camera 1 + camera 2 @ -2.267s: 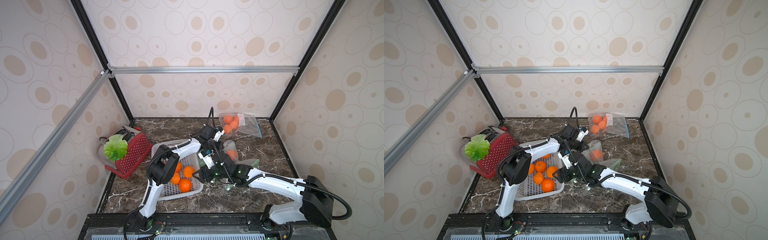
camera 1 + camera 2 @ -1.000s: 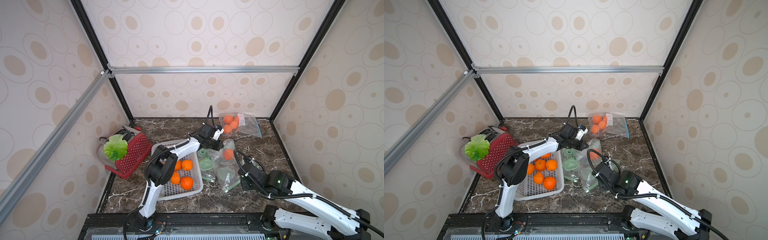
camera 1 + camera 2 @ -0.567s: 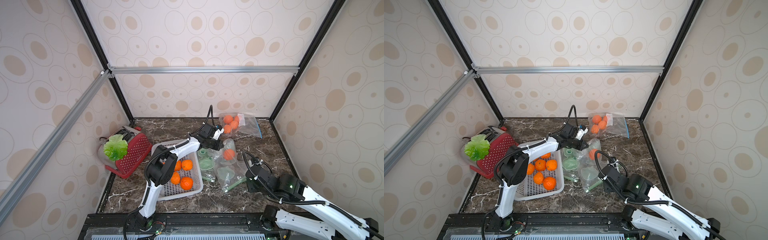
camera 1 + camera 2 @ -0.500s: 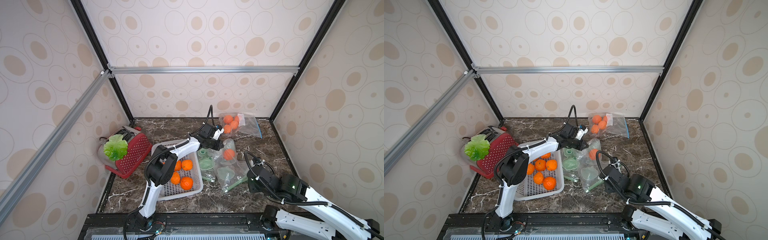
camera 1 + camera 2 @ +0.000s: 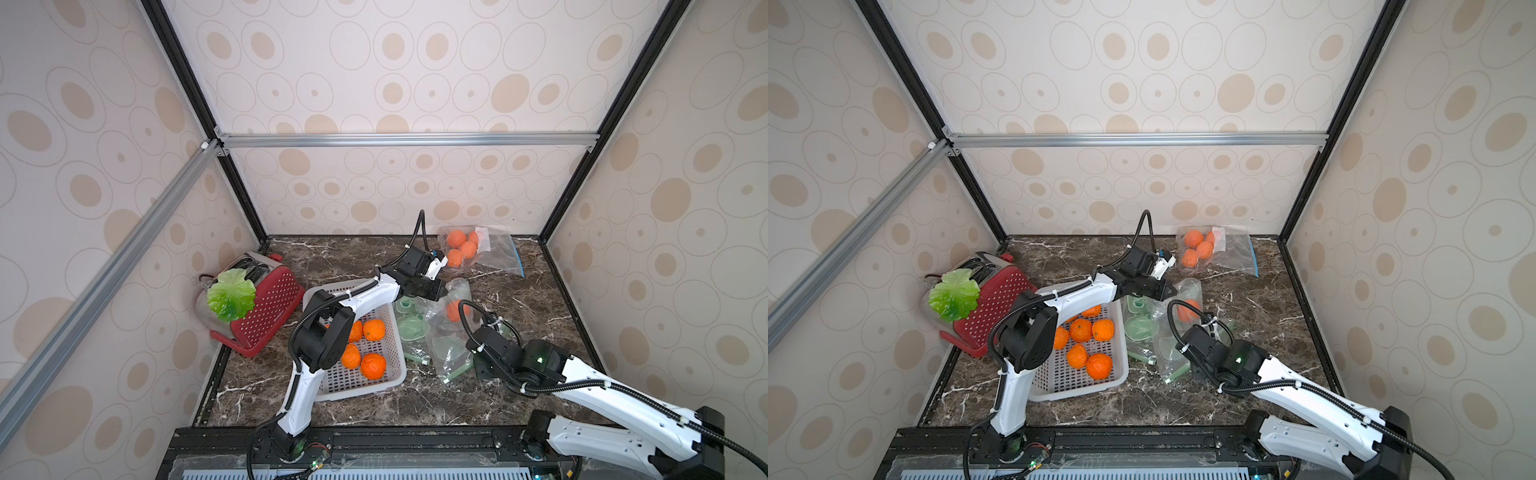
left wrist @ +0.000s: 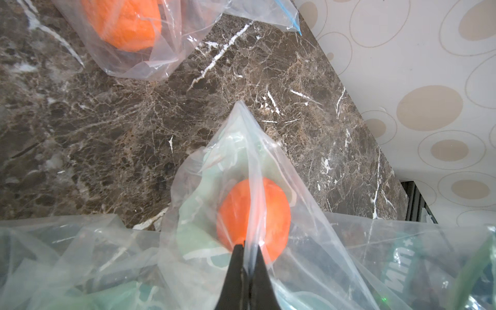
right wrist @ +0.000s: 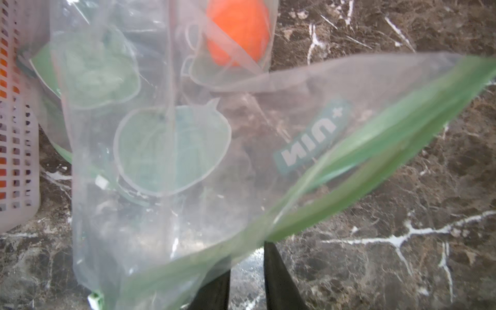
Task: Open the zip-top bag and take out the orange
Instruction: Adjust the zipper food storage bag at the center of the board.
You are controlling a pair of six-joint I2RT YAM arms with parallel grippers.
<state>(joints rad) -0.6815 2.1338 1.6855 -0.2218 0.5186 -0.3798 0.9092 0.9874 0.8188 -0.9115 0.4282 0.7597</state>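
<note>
In a top view my left claw (image 5: 443, 293) pinches the bag (image 5: 444, 345), orange (image 5: 453, 311) just lower-right of it; my right claw (image 7: 247, 257), narrowly parted, lies farther.

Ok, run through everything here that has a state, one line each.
zip-top bag: green zip parted.
orange: inside that bag.
left gripper: shut on the bag's film.
right gripper: jaws apart at the green zip edge.
basket: holding loose oranges.
back bag: lying on the table; seal unclear.
</note>
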